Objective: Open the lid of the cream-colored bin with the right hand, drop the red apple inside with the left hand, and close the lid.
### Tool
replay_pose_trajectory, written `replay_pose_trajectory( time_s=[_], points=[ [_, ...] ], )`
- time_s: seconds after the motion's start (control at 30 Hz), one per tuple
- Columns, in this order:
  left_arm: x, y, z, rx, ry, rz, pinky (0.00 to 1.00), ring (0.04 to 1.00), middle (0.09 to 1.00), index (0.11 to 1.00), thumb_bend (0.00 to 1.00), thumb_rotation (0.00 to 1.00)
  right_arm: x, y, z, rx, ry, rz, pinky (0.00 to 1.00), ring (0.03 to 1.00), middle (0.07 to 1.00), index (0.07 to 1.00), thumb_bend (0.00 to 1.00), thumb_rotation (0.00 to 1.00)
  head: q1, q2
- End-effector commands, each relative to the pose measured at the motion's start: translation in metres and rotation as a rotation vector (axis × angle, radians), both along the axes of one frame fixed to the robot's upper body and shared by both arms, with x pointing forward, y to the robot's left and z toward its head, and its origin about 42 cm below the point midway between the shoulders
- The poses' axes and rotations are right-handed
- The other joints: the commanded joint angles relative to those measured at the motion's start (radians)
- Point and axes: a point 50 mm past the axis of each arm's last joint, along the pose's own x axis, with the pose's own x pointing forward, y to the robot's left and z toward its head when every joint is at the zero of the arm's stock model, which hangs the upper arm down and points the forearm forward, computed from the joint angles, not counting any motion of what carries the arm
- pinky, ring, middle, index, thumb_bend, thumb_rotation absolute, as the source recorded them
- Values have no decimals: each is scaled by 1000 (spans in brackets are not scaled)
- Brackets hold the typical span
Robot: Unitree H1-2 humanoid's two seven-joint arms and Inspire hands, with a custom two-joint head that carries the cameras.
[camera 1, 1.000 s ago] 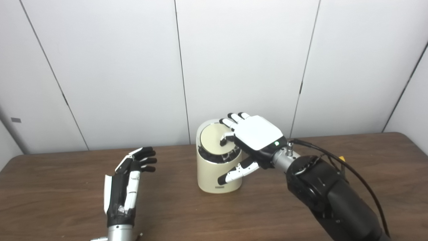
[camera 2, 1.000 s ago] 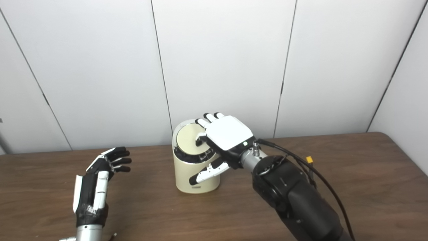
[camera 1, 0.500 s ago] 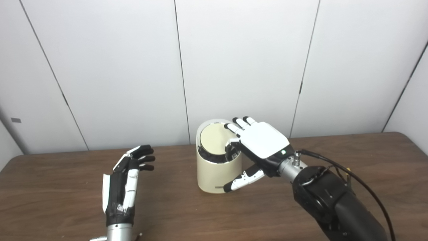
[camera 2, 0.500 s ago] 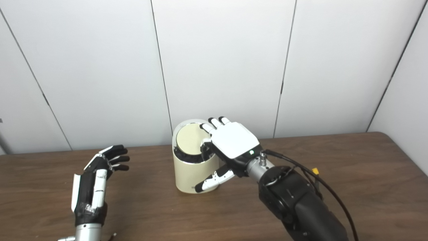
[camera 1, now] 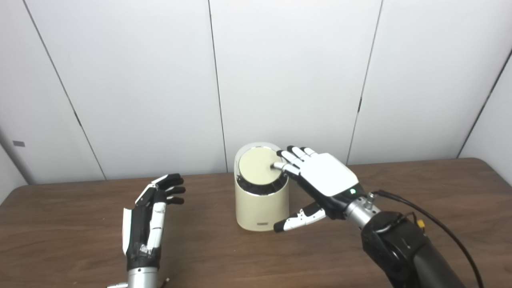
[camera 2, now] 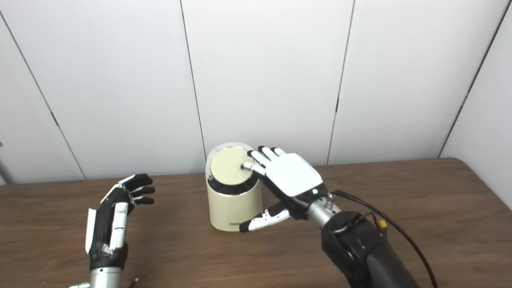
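1. Nearest the camera, the black-and-white left hand (camera 1: 150,218) hovers palm-in over the dark wood-grain table (camera 1: 440,192), its fingers (camera 1: 173,188) loosely spread and holding nothing.
2. No red apple is visible in either view, on the table or in a hand; judging by the lid lying flat, it may already be inside the bin, though that cannot be confirmed.
3. Further back, the white-backed right hand (camera 1: 326,178) reaches in from the right, fingers extended and gripping nothing, its fingertips (camera 1: 280,165) hovering just above the right edge of the round cream lid (camera 1: 256,166).
4. The cream-coloured cylindrical bin (camera 1: 261,202) stands upright near the table's middle, lid apparently shut.
5. Risks, as a judgement: the right thumb hangs just beside the bin wall, so a careless sideways pull could nudge or tip the light bin; fingertips dragging on the lid's edge might swing it open.
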Motion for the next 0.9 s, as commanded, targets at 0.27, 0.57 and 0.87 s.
replay_pose_trajectory(
  time_s=[0.27,0.57,0.87],
  points=[
    [7,-1,18,6,-88,-6,584,654,703,708,613,864,-12,-19,9,255,-249,11,947,1000,1000,1000,694,922,3,-7],
    [6,6,17,20,-81,18,559,652,697,699,405,756,-38,-37,-28,746,-264,50,771,878,899,895,414,656,3,-18],
    [-3,14,19,29,-70,43,565,666,702,709,257,456,-48,-38,-78,1116,-238,37,639,760,790,768,235,456,9,-14]
  ],
)
